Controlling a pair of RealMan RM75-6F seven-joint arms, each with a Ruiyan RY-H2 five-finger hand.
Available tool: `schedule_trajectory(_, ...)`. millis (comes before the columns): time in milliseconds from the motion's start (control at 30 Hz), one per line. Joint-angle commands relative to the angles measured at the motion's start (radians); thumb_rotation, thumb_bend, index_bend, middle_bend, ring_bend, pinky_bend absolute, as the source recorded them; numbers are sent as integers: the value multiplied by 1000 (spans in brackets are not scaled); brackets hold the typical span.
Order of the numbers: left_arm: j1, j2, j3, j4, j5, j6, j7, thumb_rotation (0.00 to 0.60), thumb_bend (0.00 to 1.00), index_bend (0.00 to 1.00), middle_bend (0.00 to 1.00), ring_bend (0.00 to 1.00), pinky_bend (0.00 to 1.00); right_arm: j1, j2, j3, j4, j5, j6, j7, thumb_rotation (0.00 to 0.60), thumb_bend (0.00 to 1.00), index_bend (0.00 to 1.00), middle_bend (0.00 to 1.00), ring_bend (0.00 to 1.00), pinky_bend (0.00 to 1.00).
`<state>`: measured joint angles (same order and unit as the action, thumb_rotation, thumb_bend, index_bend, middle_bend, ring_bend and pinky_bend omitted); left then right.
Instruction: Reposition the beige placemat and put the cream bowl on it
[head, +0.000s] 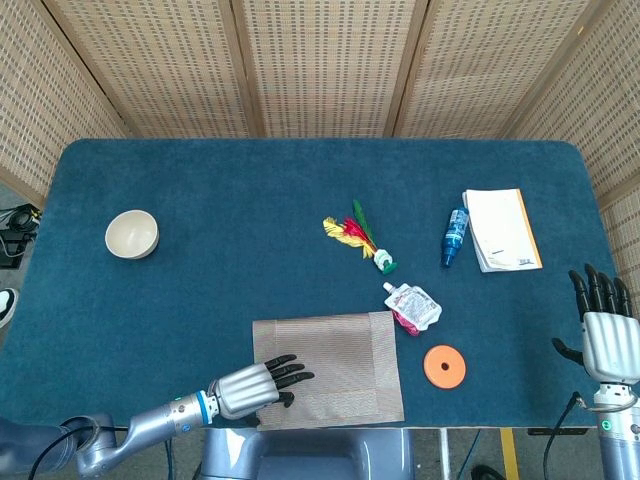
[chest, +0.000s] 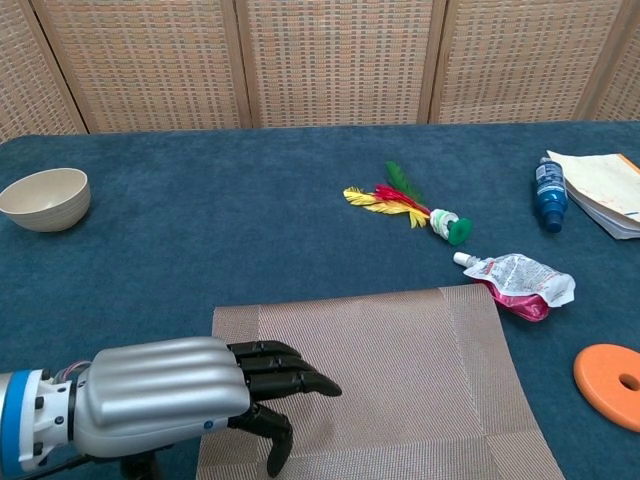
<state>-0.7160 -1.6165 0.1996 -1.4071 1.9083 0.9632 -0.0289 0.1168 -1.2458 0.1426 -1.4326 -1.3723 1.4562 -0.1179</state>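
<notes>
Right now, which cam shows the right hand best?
Head view. The right hand shows at the frame's right edge, over the table's front right corner, fingers extended and apart, holding nothing. The chest view doesn't show it at all; only the left hand appears there, over the beige placemat.

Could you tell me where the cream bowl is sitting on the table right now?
The cream bowl stands alone on the far left of the blue table in both views, well away from the beige placemat near the front edge.
</notes>
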Motion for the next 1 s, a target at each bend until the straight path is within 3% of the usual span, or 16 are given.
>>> schedule_trajectory(33, -5, -5, -3, -4, -7, -10, 10, 600, 29, 406, 0, 0, 0, 0, 0, 0, 0, -1, 0, 0, 600, 0, 0, 0, 0, 0)
schedule_trajectory(233, -13, -11, -4, -11, -22, -25, 26, 600, 61, 406, 0, 0, 0, 0, 1, 0, 0, 0, 0, 2, 600, 0, 0, 0, 0, 0)
schedule_trajectory(667, -19, -20, 5, -3, -47, -31, 30, 600, 313, 419, 0, 0, 0, 0, 4, -1, -2, -1, 0, 6, 600, 0, 0, 0, 0, 0)
schedule_trajectory(1000, -21, -31, 9, 9, -63, -35, 48, 600, 400, 427, 0, 0, 0, -2, 8, 0, -5, -2, 1, 8, 600, 0, 0, 0, 0, 0)
